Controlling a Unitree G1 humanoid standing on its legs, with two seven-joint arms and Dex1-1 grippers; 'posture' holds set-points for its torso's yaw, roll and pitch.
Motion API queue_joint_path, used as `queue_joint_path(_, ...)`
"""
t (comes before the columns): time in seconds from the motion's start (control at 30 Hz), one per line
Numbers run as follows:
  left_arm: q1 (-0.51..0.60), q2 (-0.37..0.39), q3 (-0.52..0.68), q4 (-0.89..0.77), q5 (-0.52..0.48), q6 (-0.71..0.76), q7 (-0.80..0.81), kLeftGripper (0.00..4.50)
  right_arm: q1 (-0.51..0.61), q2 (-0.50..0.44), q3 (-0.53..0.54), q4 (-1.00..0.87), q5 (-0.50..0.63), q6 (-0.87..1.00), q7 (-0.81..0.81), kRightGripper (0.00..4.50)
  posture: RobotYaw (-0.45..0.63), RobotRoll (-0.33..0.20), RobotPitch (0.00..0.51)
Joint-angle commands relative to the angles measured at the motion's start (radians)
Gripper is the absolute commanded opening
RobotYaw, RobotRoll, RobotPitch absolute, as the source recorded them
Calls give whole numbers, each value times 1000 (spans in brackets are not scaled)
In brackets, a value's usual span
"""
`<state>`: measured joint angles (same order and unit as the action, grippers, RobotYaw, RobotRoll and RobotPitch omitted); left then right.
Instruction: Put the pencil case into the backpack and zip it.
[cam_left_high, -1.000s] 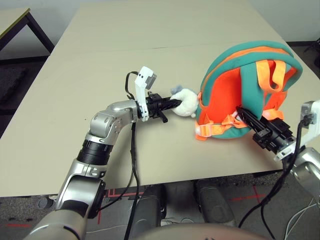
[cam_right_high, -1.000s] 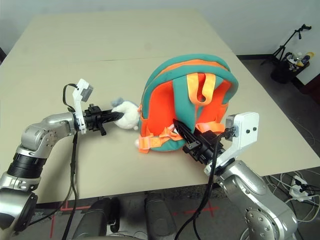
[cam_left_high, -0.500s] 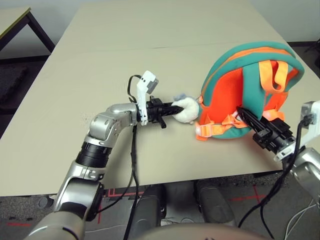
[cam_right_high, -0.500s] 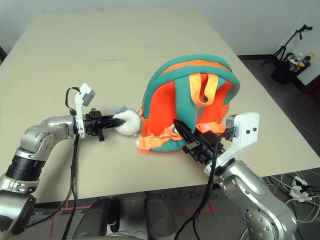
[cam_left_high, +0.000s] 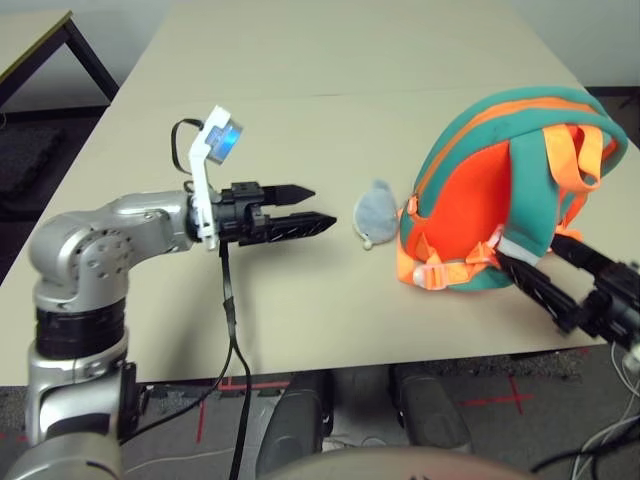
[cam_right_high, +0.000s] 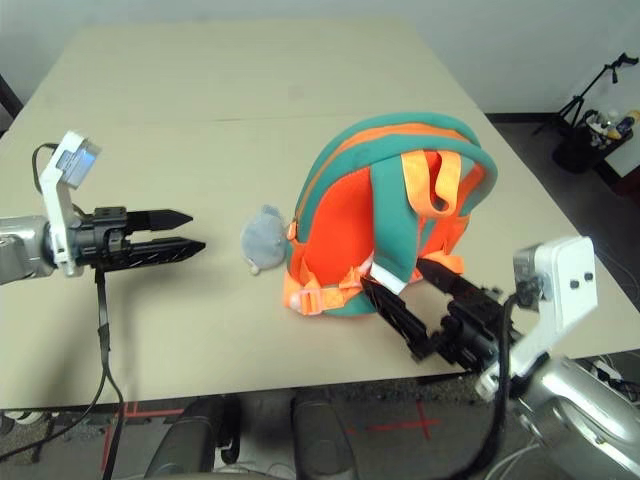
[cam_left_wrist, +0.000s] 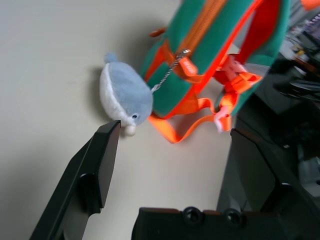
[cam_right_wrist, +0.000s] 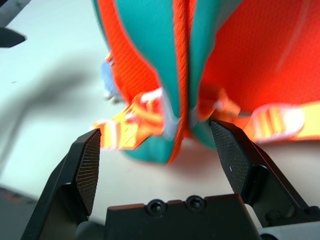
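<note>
The teal backpack (cam_left_high: 500, 200) stands upright at the table's right, its orange back panel and straps facing me. Its grey plush charm (cam_left_high: 375, 212) lies on the table just left of it, tied by a thin chain to the zipper pull (cam_left_wrist: 185, 64). My left gripper (cam_left_high: 322, 206) hovers open a short way left of the charm, touching nothing. My right gripper (cam_right_high: 392, 275) is open at the backpack's lower front, its fingers either side of the bottom edge and lower straps (cam_right_wrist: 150, 125), gripping nothing. The pencil case is out of view.
The beige table (cam_left_high: 300, 90) stretches far back, with a seam across its middle. Its front edge (cam_left_high: 300, 365) runs just below both grippers. A dark-legged table (cam_left_high: 40, 40) stands at the far left, and gear sits on the floor at the right (cam_right_high: 590, 130).
Both grippers have opened. The left one let go of the plush charm and drew back to the left. The right one released the backpack's strap and pulled back toward the front edge.
</note>
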<state>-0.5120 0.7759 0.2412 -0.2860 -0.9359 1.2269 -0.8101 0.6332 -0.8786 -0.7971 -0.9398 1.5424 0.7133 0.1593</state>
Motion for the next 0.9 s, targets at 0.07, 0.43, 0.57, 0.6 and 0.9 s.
queue_joint_path(0.07, 27, 22, 21, 91, 86, -103, 26, 4500, 143, 20, -177, 11, 84, 13, 28, 4455, -298, 0, 112)
queue_joint_path(0.43, 137, -64, 96, 334, 392, -549, 236, 4500, -65, -32, -138, 462, -216, -44, 164, 4455, -245, 0, 110)
queue_joint_path(0.57, 199, -102, 110, 319, 498, -706, 321, 4500, -325, -69, 40, 690, -400, -92, 233, 4455, -199, 0, 105)
queue_joint_path(0.6, 209, -114, 114, 307, 514, -731, 345, 4500, -382, -70, 76, 754, -440, -104, 256, 4455, -170, 0, 104)
queue_joint_path(0.9, 295, -223, 107, 240, 648, -906, 507, 4500, -819, -7, 343, 1267, -804, -308, 466, 4455, -119, 0, 91)
